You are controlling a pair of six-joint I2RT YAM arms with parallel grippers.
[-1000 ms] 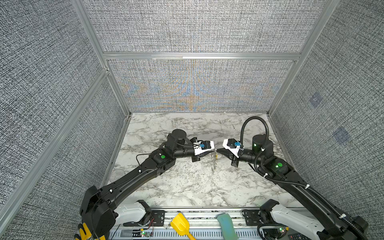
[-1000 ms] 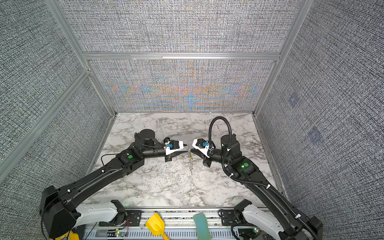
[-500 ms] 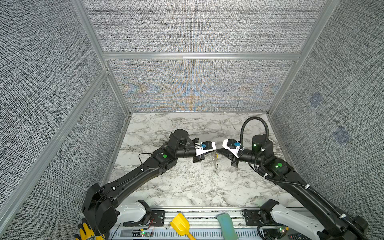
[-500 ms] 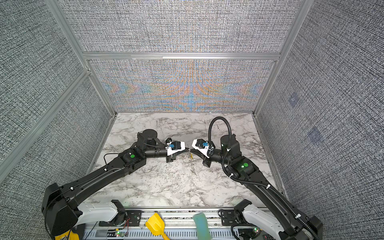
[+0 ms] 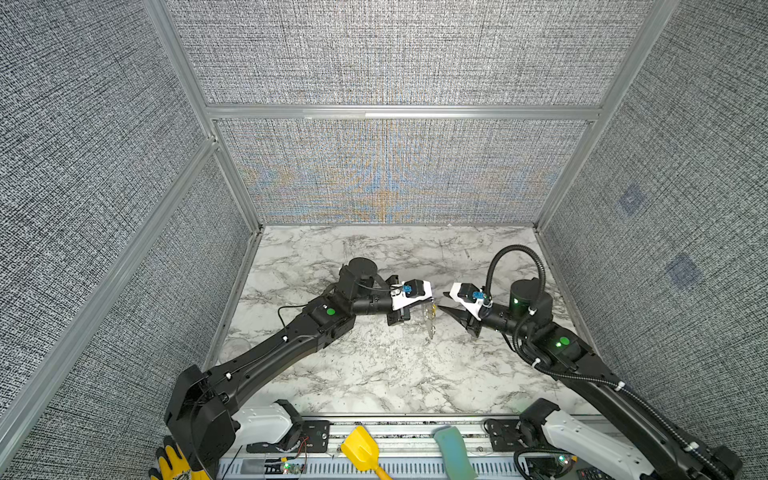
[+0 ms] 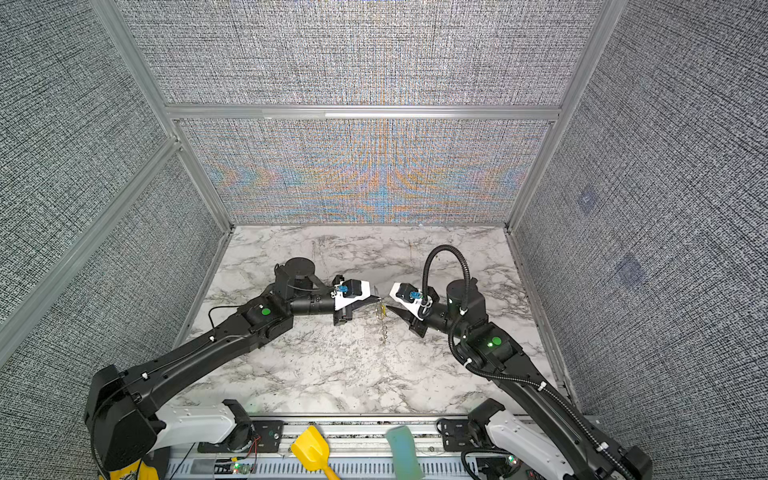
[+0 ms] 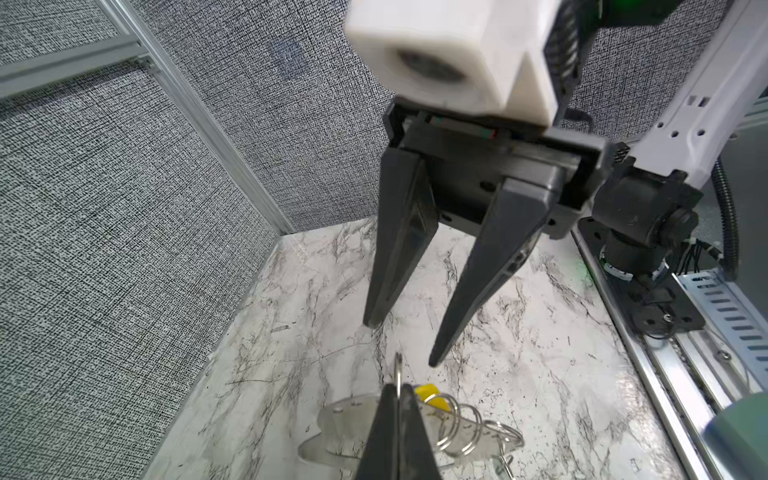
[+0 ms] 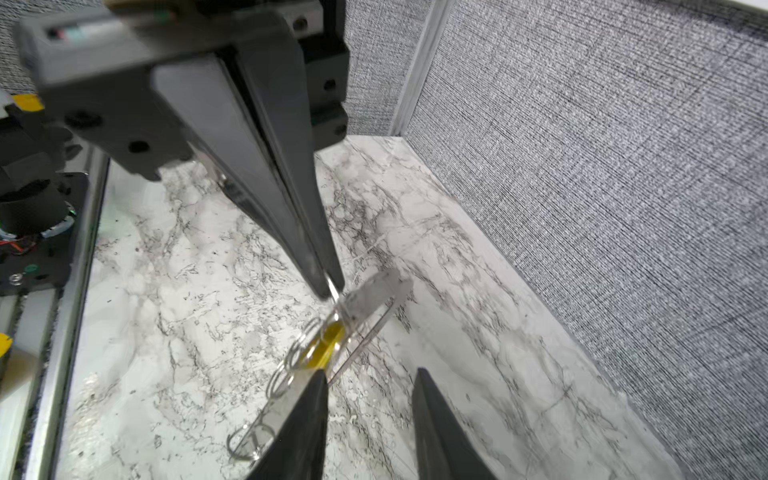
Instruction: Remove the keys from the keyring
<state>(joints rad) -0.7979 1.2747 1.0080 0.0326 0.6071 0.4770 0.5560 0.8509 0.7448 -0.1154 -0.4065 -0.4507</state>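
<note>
Keyring [image 8: 378, 291], flat grey metal plate with an oval cut-out, hangs in the air between both arms, over mid table [image 5: 374, 374]. Left jaws clenched on a thin silver wire loop [image 8: 334, 291] at its top. Right jaws released, standing apart just beside the bundle, holding nothing — Ana

What hangs on it? — Ben

Small key with yellow plastic tag [image 8: 328, 345], lying against the plate among coiled wire rings [image 8: 291, 365]. Only one key made out — Ana

Risks? — Ben

My read: whole weight rides on one pinch of round wire; it could roll out and the lot drop to the table. Bundle hangs free, so it may swing as the right jaws close, and they would catch plate or coil, not the tag. A hard pull could also drag the loop from the left pinch — Ana
</note>
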